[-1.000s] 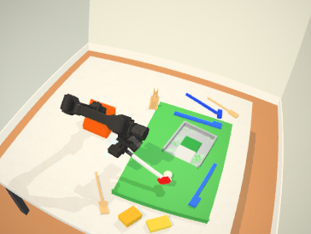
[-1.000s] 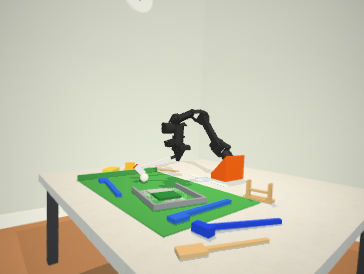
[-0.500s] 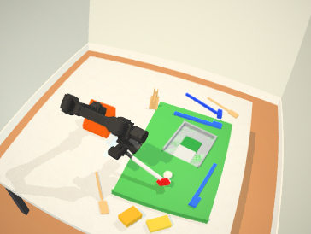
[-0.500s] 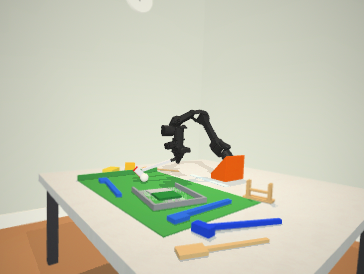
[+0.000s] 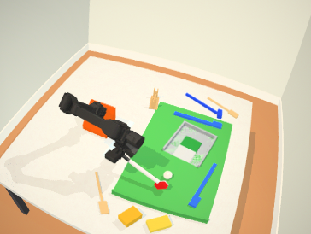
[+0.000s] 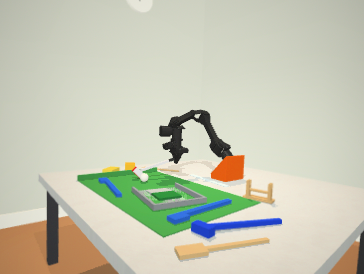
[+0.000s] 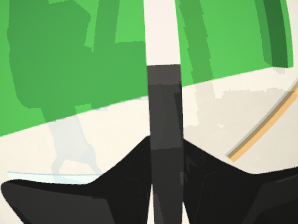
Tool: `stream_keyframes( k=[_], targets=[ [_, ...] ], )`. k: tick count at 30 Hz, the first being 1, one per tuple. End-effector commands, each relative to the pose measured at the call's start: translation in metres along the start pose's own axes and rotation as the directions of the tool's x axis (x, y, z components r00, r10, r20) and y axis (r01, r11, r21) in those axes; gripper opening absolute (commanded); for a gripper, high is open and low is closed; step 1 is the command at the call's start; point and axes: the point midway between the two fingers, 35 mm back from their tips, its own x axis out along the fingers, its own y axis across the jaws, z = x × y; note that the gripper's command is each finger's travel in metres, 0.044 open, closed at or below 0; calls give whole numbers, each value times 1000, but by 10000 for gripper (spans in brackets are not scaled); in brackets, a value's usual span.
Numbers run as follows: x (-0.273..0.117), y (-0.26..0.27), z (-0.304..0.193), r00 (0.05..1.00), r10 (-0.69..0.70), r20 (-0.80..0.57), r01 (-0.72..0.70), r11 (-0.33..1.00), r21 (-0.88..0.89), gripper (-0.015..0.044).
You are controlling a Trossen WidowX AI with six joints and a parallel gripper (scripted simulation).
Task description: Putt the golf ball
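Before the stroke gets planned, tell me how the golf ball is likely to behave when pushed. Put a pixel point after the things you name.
The golf ball point(image 5: 167, 175) point(image 6: 144, 177) looks round and sits on the flat green mat point(image 5: 141, 188) point(image 6: 165, 227), so it would probably roll readily. No wall cups it where it lies, so an off-centre tap could well send it astray.
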Motion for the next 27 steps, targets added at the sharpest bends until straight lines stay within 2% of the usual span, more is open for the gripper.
stream_keyframes(
  k=[1,8,18,27],
  targets=[
    [-1,-8,1,1000,0,9,0,1000,4,0],
    [1,4,2,1000,2,1,-2,1000,3,0],
    [-1,129,1,1000,7,7,-7,1000,3,0],
    [-14,132,1,1000,9,7,-9,1000,3,0]
  ],
)
